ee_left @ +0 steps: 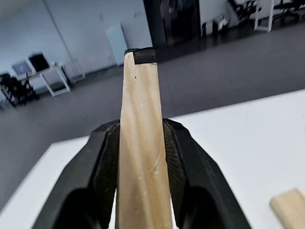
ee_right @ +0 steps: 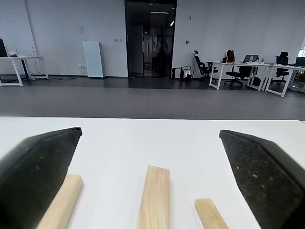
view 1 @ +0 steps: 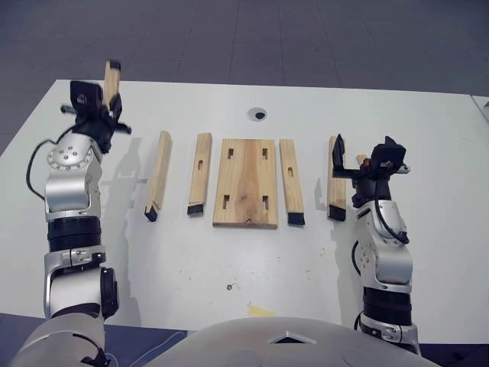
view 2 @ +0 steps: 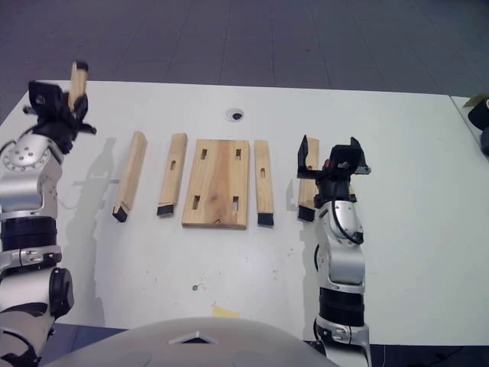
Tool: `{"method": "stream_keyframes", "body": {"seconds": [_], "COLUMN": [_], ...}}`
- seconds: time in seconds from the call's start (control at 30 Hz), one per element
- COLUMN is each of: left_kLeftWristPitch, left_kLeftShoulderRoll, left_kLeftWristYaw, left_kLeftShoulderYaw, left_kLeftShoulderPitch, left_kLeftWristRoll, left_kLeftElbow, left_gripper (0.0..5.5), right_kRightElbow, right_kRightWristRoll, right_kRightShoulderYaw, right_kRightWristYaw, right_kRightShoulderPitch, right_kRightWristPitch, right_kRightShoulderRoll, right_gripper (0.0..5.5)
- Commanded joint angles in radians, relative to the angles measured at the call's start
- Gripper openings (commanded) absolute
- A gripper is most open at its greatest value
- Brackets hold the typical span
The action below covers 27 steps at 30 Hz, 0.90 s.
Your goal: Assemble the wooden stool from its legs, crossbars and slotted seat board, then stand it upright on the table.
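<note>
status at this moment: assembly not begun, in my judgement. no part was joined to another.

left claw [view 1: 107,113]: raised above the far left corner of the table [view 1: 428,153], fingers closed tight on both sides of a wooden stick [view 1: 112,79]. the stick pointed forward, tilted somewhat up, its black-capped end uppermost, clear of the table. i could not tell whether it was a leg or a crossbar.

right claw [view 1: 364,157]: fingers spread wide, nothing between them, hovering low over the right side of the table, above the outermost right leg [view 1: 335,187].

parts on the table: the slotted seat board [view 1: 246,182] lay flat in the middle, all four slots unfilled. two legs lay to its left, the far left leg [view 1: 159,174] and the near left leg [view 1: 199,172], apart from each other and from the board. the inner right leg [view 1: 290,180] lay just beside the board's right edge.

step in hand, as i read it: first piece lifted, handover to the right claw pending.

next move, in my view: close the right claw on the stick held in the left claw, then open the left to release it.
</note>
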Motion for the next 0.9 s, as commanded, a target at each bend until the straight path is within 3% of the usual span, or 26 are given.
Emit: {"method": "stream_keyframes", "body": {"seconds": [0.03, 0.23, 0.5, 0.77, 0.9], "left_kLeftWristPitch": [-0.001, 0.013, 0.111, 0.196, 0.210], "left_kLeftShoulderRoll": [-0.014, -0.123, -0.220, -0.222, -0.213], "left_kLeftWristYaw": [-0.045, -0.141, -0.174, -0.228, -0.259], "left_kLeftShoulderYaw": [-0.101, -0.288, -0.394, -0.406, -0.426], "left_kLeftShoulderPitch": [-0.037, 0.018, 0.094, 0.131, 0.139], "left_kLeftWristRoll": [0.042, 0.006, -0.041, -0.096, -0.105], "left_kLeftElbow": [-0.184, -0.369, -0.533, -0.624, -0.646], "left_gripper": [1.28, 1.28, 1.28, 1.28, 1.28], "right_kRightElbow": [-0.123, -0.224, -0.209, -0.162, -0.150], "right_kRightWristRoll": [0.284, 0.869, 1.162, 1.156, 1.159], "right_kRightShoulderYaw": [-0.029, -0.030, -0.017, 0.006, 0.021], "right_kRightWristYaw": [0.082, 0.109, -0.043, -0.105, -0.113], "right_kRightShoulderPitch": [-0.110, -0.160, -0.127, -0.157, -0.159], "right_kRightWristPitch": [0.176, 0.430, 0.463, 0.408, 0.393], "right_kRightShoulderRoll": [0.018, 0.065, 0.107, 0.094, 0.099], "right_gripper": [5.40, 5.40, 5.40, 5.40, 4.79]}}
